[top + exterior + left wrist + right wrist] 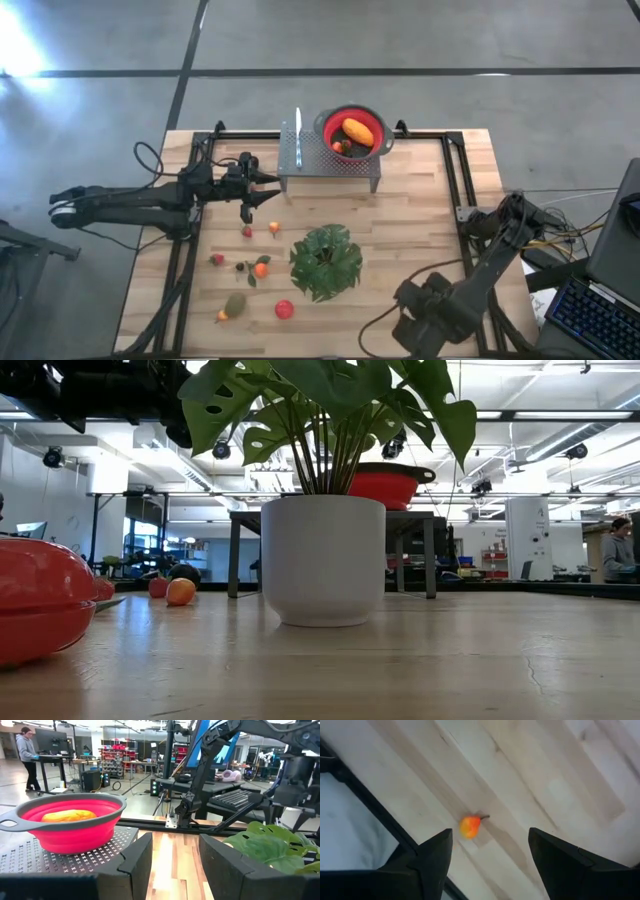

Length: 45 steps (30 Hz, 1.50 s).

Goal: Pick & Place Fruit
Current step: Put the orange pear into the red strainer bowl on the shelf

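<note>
From above, the left gripper [268, 187] sits at the table's left, near the low metal stand [330, 160], its fingers parted with nothing between them. Its wrist view shows what the top view does too: the gap between the two dark fingers [135, 865] is bare wood, and the red bowl [70, 822] rests on the perforated stand top with a yellow-orange oblong fruit [69, 815] inside. The top view adds a small red piece [346, 146] beside that fruit in the bowl.

Loose fruit [261, 268] lies scattered on the wood left of the potted plant [326, 260]: small red, orange and olive-green pieces. The table-level view catches only a few of them, with an orange one [181, 591] beyond a big red shape at the left edge.

The right gripper [425, 315] hangs at the table's near right corner. Its wrist view shows the fingers spread, holding nothing, over a small orange pear-shaped fruit [470, 826] lying on the wood.
</note>
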Each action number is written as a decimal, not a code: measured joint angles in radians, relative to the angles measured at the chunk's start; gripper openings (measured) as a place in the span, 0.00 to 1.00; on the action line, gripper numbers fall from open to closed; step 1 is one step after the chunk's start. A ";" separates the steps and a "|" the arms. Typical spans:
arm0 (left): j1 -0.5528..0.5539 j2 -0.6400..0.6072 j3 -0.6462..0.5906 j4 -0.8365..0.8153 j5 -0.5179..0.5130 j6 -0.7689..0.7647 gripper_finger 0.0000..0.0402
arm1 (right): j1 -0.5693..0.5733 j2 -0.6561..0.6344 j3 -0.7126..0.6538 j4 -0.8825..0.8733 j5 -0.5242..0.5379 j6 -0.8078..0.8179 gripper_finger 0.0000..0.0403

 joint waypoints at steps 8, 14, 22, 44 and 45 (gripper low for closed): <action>0.000 0.000 -0.016 -0.001 0.000 0.000 0.42 | 0.000 0.076 0.000 0.058 -0.091 0.109 0.59; 0.000 0.000 -0.016 0.000 0.000 0.000 0.42 | 0.002 0.125 0.001 0.121 -0.094 0.178 0.64; 0.000 0.000 -0.017 0.000 0.000 0.035 0.42 | 0.001 0.214 0.001 0.151 -0.123 0.222 0.69; 0.000 0.000 -0.017 0.001 0.000 0.058 0.42 | 0.001 0.342 -0.002 0.174 -0.142 0.271 0.57; 0.000 0.000 -0.017 0.000 0.000 0.058 0.42 | 0.001 0.344 -0.003 0.173 -0.142 0.270 0.57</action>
